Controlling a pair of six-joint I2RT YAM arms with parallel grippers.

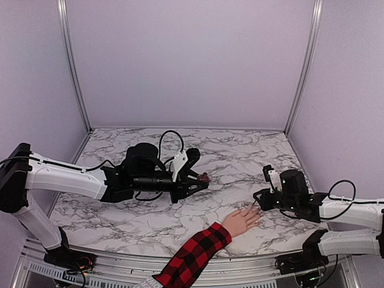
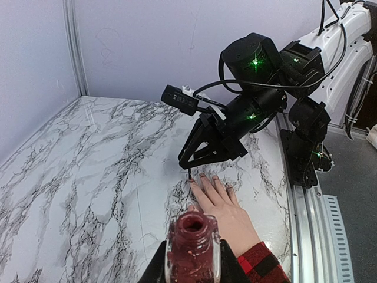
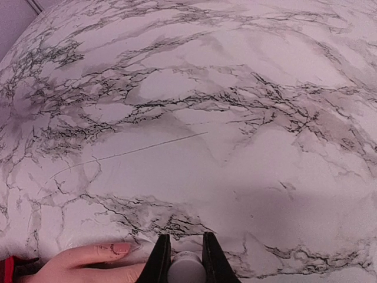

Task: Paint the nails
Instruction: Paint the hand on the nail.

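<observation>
The nails (image 3: 121, 249) are tiny, hard, smooth plates on the tips of a person's pale fingers (image 2: 215, 191). These lie flat and palm-down on the marbled surface (image 1: 150, 219) near its front edge, with a red-and-black plaid sleeve (image 1: 193, 254) behind them. They are not things to grip. I judge they want only a very light stroke from soft bristles, since the finger beneath yields and may shift, and wet polish would smear at a second touch. The hold belongs on the tool, and the right hand (image 3: 186, 246) has it, closed narrowly on a white cap (image 3: 185, 267). The thin brush (image 2: 189, 174) hangs at the fingertips; whether it touches a nail I cannot tell. The left hand (image 2: 192, 270) is closed round the body of the uncapped dark-red polish bottle (image 2: 192, 236), to the left of the fingers and apart from them. Its glass looks slippery and easy to spill. No brand, label or writing is readable anywhere.
</observation>
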